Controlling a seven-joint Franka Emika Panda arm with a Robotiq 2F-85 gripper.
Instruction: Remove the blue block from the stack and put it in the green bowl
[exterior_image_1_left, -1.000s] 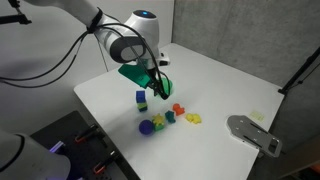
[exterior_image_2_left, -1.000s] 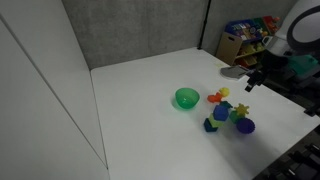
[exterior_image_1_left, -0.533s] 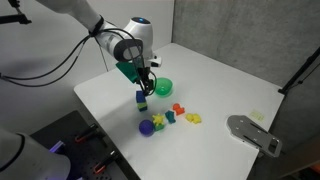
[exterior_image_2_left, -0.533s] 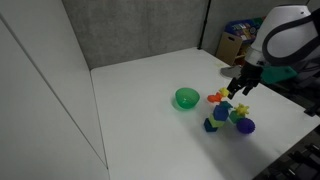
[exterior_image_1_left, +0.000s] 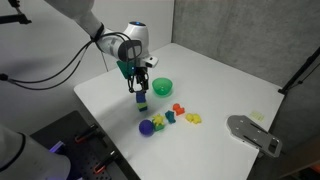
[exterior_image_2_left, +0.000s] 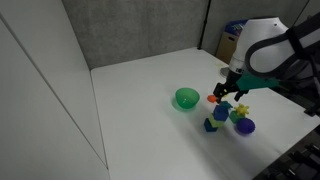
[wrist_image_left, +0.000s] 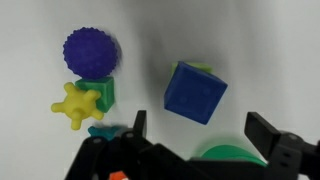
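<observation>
Jaws: spread wide and holding nothing. Their dark fingers (wrist_image_left: 268, 135) come in from the bottom edge of the wrist view, either side of the block's lower corner and clear of it.
Blue block (wrist_image_left: 195, 92): top of the stack (exterior_image_1_left: 142, 101), straight under the jaws. A sliver of the light green block (wrist_image_left: 203, 68) shows past its far edge.
Green bowl (exterior_image_1_left: 162, 87): standing on the tabletop near the stack, not touching it. In the wrist view only its rim (wrist_image_left: 232, 155) shows, low between the fingers.
Small toys: a yellow star (wrist_image_left: 78, 104) touches a green cube (wrist_image_left: 100, 93), which sits against a spiky purple ball (wrist_image_left: 92, 50).
Tabletop (exterior_image_1_left: 230, 75): white, carrying everything above.
Grey flat piece (exterior_image_1_left: 255, 135): at the tabletop's edge, well apart from the toys.
</observation>
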